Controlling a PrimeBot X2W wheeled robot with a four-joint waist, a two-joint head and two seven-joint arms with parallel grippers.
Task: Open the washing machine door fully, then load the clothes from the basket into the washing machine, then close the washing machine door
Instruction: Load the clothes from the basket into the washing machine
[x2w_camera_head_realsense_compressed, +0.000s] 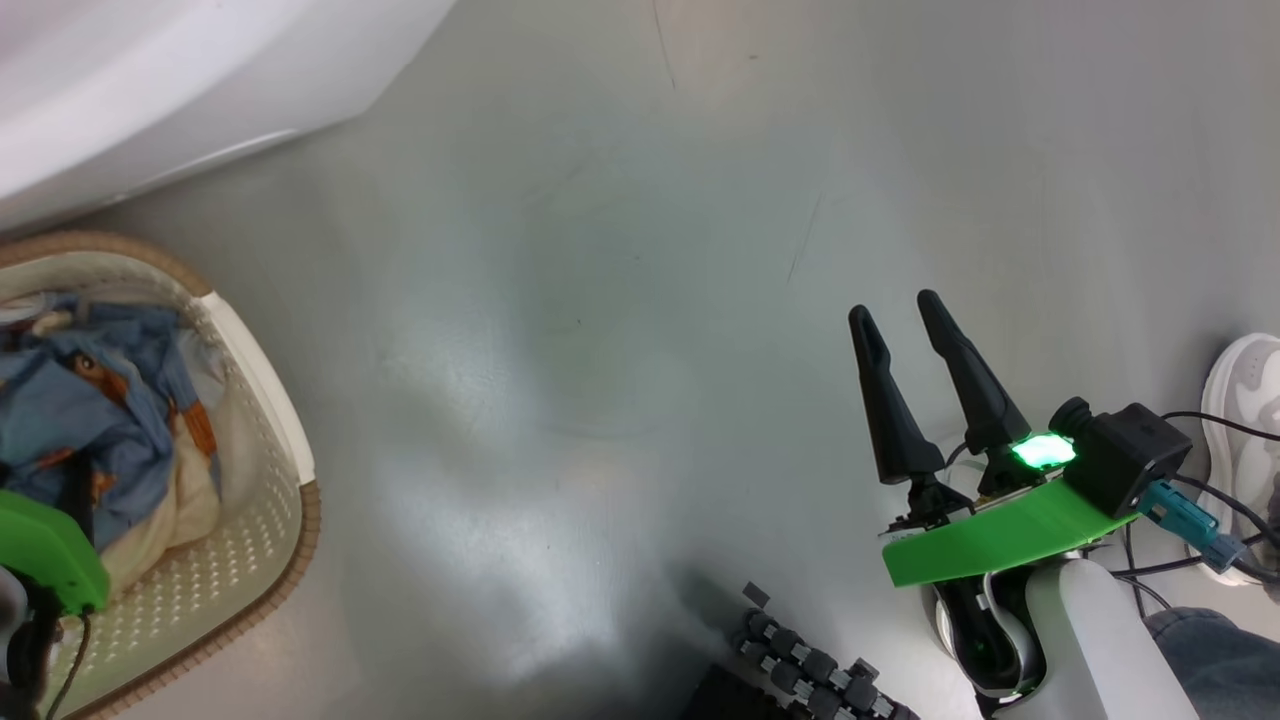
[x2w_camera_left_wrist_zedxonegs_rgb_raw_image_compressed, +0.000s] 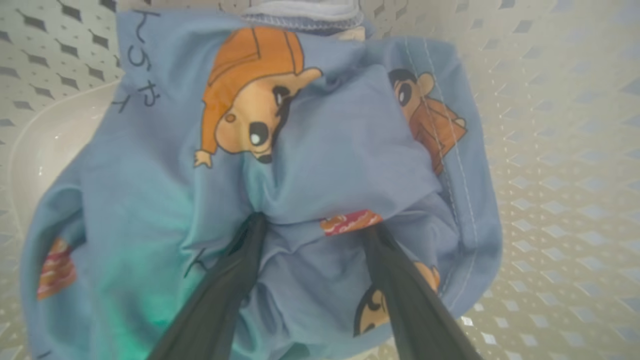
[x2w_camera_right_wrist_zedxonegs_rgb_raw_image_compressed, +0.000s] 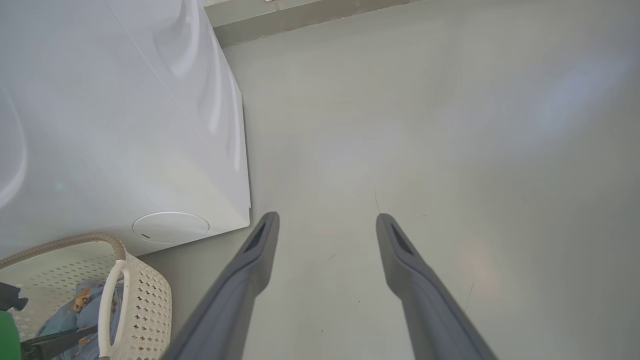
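Two dark fingers (x2w_camera_left_wrist_zedxonegs_rgb_raw_image_compressed: 220, 290) of the left tool (x2w_camera_left_wrist_zedxonegs_rgb_raw_image_compressed: 315, 223) rise from the bottom edge of the left wrist view, spread wide, with both tips pressed into the clothes (x2w_camera_left_wrist_zedxonegs_rgb_raw_image_compressed: 325, 165). A bunched fold of the light blue printed fabric stands between the tips. The jaws are not closed on it, so this tool is judged to have hold of nothing yet. The relation that matters is this: the fabric lies directly ahead of the tips and partly between them, and the ridge of the fold runs across from one fingertip towards the other, so closing the jaws should pinch along the fold. The perforated wall of the basket (x2w_camera_left_wrist_zedxonegs_rgb_raw_image_compressed: 550, 150) surrounds the cloth on both sides, and a cream-white piece lies at the far end of the heap. The head view places the basket at the robot's lower left on the floor (x2w_camera_head_realsense_compressed: 600, 350), with the white corner of the washing machine (x2w_camera_head_realsense_compressed: 150, 80) just beyond it. The right tool (x2w_camera_head_realsense_compressed: 895, 307) hangs over bare floor, well apart from the basket, its jaws equally wide and empty. A person's pale shoe (x2w_camera_head_realsense_compressed: 1245, 400) stands near it. Finding: the left arm is much the nearer and is already placed on the load. The machine lies directly forward of the basket.
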